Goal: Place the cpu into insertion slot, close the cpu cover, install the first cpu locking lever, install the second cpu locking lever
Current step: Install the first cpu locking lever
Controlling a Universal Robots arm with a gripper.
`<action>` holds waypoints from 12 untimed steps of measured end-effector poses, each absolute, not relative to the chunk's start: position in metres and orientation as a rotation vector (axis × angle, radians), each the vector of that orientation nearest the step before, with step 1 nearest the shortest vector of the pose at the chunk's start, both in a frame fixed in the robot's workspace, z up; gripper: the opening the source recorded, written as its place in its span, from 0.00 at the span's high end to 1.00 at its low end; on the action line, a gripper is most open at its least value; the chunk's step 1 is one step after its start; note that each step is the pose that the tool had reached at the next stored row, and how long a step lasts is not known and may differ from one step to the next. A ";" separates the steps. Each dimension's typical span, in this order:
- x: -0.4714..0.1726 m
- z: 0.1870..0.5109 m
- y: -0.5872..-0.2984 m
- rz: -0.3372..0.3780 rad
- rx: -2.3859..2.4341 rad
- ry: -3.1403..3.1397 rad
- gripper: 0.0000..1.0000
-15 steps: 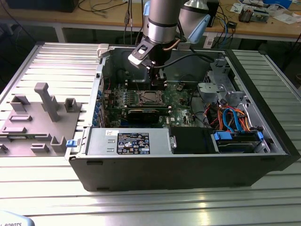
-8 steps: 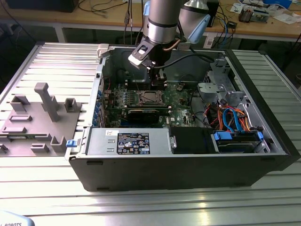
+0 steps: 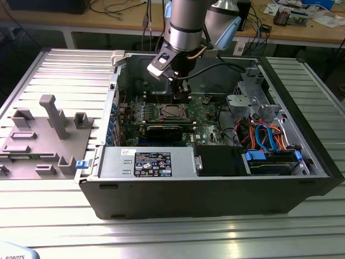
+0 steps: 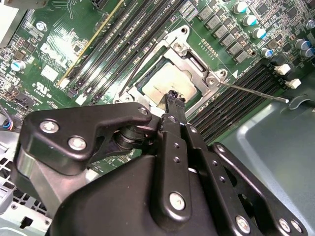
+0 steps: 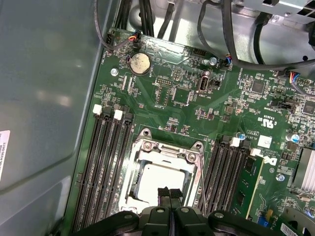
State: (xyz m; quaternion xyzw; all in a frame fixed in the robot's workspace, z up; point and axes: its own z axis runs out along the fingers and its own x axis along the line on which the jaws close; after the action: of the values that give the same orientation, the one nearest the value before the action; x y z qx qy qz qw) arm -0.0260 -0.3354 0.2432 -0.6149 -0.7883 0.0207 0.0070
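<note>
On the ridged metal tabletop (image 3: 161, 237) lies an open computer case (image 3: 205, 189), with the green motherboard (image 5: 182, 98) flat in its floor. The tool (image 5: 170, 194) reaches down into the case with its two fingers pressed together and nothing between them, its tip hanging just over one edge of the socket. The insertion slot (image 3: 171, 111) sits near the middle of the board, between banks of long black memory slots. The cpu cover (image 4: 193, 58), a thin silvery frame, seems to lie down over the slot. It is probably stiff, hinged sheet metal, best pushed on its rim and not through its window. The cpu (image 4: 170, 81) is seated in the slot, its pale face showing through that window. It looks light, rigid, smooth and easily damaged, so its edges are the safest hold. A thin wire lever (image 4: 253, 91) juts from the socket's corner, apparently unlatched and springy.
</note>
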 end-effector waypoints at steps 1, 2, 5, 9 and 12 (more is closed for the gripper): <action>-0.026 0.241 -0.335 0.065 -1.923 -2.466 0.89; -0.026 0.241 -0.335 0.065 -1.923 -2.466 0.89; -0.026 0.240 -0.335 0.065 -1.923 -2.466 0.89; -0.026 0.238 -0.335 0.065 -1.923 -2.466 0.89; -0.026 0.238 -0.335 0.065 -1.923 -2.466 0.89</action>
State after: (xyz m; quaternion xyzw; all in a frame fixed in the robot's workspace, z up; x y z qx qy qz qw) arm -0.0259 -0.3354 0.2383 -0.6148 -0.7884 0.0207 0.0070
